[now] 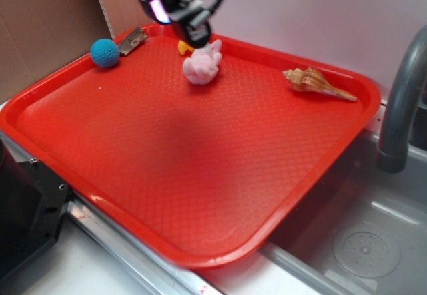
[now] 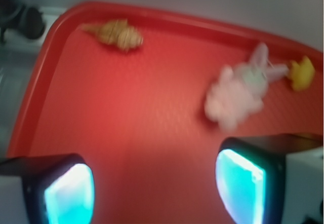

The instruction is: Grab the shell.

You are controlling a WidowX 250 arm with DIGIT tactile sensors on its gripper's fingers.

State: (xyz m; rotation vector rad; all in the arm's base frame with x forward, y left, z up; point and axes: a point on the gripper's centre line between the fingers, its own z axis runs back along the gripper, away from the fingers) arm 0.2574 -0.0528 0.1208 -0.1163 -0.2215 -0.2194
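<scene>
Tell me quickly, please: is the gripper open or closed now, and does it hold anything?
Gripper: open, holding nothing. Its two fingers stand apart over the bare red tray; the shell lies untouched farther away.

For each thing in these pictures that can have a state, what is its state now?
gripper: open, holding nothing, above the tray.
shell: lying on its side, untouched.
pink plush toy: lying on the tray, free.
blue ball: resting by the rim.
red tray: flat.
</scene>
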